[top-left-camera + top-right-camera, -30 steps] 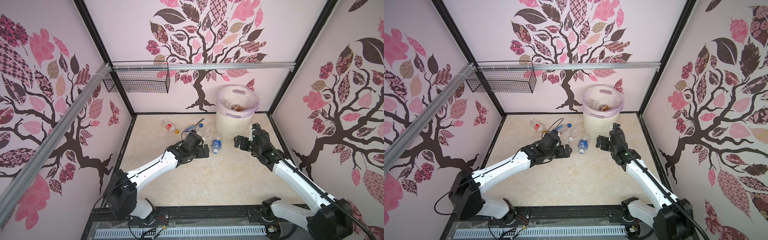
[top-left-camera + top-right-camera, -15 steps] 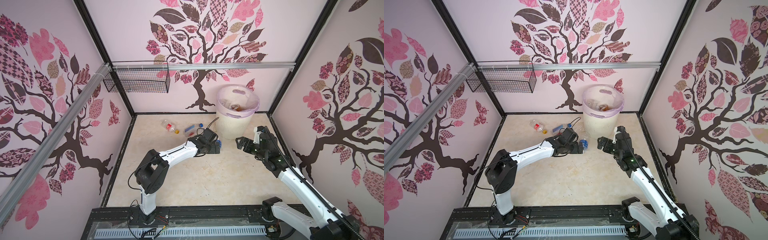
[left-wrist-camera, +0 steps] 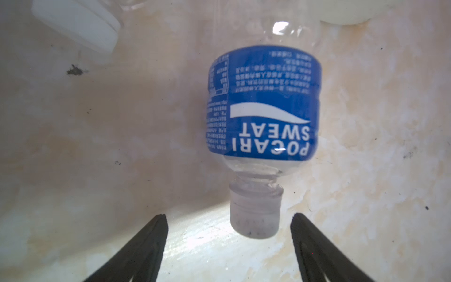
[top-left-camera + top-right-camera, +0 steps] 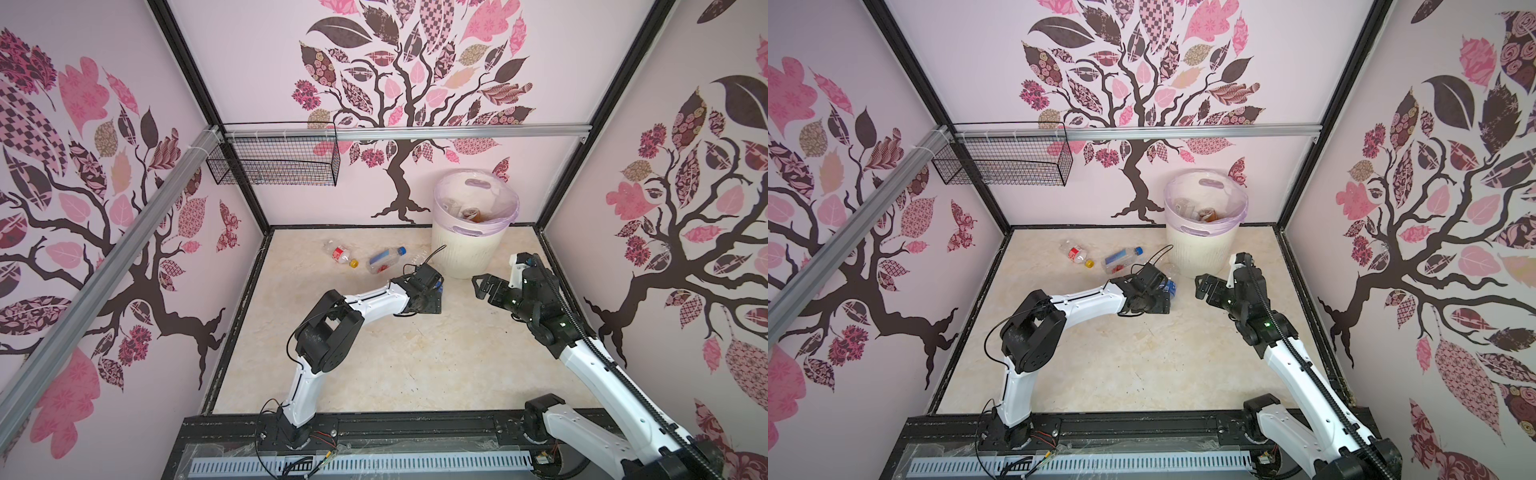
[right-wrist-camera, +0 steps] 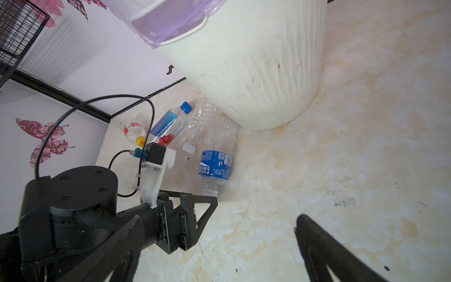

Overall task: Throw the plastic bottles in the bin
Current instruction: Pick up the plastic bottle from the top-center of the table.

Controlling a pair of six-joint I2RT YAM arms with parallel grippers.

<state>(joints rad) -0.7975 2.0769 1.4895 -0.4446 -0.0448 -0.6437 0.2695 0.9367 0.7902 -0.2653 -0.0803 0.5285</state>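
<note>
A clear plastic bottle with a blue label [image 3: 263, 107] [image 5: 214, 166] lies on the floor, its base near the bin [image 4: 465, 249] [image 4: 1200, 249] [image 5: 256, 73]. My left gripper [image 3: 229, 217] [image 4: 432, 291] is low over it and open. The bottle's cap [image 3: 255, 217] sits between the jaws with a gap on each side. My right gripper [image 5: 218, 217] [image 4: 484, 286] [image 4: 1204, 286] hovers open and empty beside the bin. Three more bottles lie further left: red label with yellow cap [image 4: 341, 254], blue cap [image 4: 384, 259], and clear with white cap [image 5: 195, 129].
The cream bin, lined with a lilac bag, stands at the back right and holds several bottles [image 4: 469, 214]. A black wire basket [image 4: 274, 164] hangs on the back left rail. Black frame edges border the beige floor [image 4: 374, 365].
My left arm has reached right, from beside the blue-labelled bottle to over its cap end, and its jaws have narrowed a little. The right gripper has barely shifted. The bottles lie where they were.
</note>
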